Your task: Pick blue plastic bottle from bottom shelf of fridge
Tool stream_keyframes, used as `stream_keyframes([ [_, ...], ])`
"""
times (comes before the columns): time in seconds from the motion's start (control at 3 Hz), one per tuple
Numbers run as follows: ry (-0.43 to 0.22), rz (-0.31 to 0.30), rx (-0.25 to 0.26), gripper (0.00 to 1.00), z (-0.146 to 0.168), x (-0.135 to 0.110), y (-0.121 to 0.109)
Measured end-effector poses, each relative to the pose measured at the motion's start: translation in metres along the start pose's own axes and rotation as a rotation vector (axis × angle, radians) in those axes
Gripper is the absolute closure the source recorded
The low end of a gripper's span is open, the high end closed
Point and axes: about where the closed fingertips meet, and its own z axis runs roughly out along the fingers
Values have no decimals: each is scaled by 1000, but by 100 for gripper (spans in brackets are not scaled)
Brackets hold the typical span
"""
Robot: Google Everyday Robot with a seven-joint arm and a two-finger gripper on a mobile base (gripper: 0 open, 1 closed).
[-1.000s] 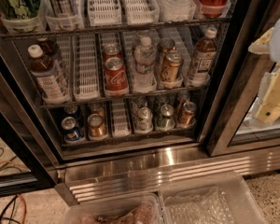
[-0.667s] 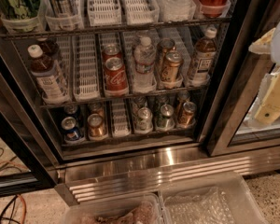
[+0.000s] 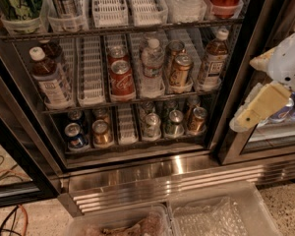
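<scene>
Fridge: 3 shelves in view. Gripper hangs outside it, before the right-hand glass door; it is spread wide. Bottle stands upright far to the gripper's left, end lane, on the shelf above the cans. Twin bottle stands nearer the gripper.

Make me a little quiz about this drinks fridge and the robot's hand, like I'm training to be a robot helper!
1. True or false: the gripper is inside the fridge, touching a can.
2. What stands between the red cola cans and the gold cans? A) a water bottle B) a milk carton C) an apple
3. Fill in: the brown-drink bottles have ___ caps.
Key: 1 false, it hangs at the right, outside the open compartment. 2 A. 3 white.
</scene>
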Motion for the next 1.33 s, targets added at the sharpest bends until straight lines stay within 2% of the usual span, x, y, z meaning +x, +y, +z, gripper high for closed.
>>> stream_keyframes([
  [0.33,-121,81,31,0,19,-10,-5],
  [0.67,-149,83,72,0,16,-18,-15],
  [1.0,-148,83,72,0,16,-18,-15],
  [1.33,-174,127,120,0,24,-22,-16],
])
